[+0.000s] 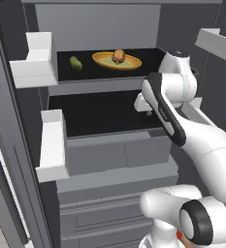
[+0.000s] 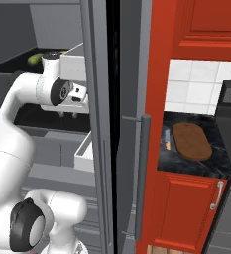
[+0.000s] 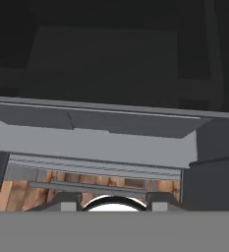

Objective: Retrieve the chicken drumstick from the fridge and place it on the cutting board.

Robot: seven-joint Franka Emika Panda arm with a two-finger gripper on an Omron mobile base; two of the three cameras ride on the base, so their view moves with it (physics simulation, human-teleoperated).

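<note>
Left base view shows you the chicken drumstick (image 1: 118, 56) on the yellow plate (image 1: 129, 63) on the fridge (image 1: 109, 145) upper shelf, a green vegetable (image 1: 75, 63) beside that plate, and the gripper (image 1: 148, 113) below it with jaw state unreadable; right base view shows the cutting board (image 2: 191, 141) on the counter.

The white arm (image 2: 18, 114) reaches into the open fridge (image 2: 99, 124), its gripper (image 2: 67, 114) hanging just above a dark shelf. A green vegetable (image 2: 35, 58) peeks out on the shelf above. Right of the fridge, past its long bar handle (image 2: 143, 173), the cutting board (image 2: 191, 141) lies on the dark tabletop (image 2: 206, 166) over red cabinets (image 2: 186, 208).
</note>
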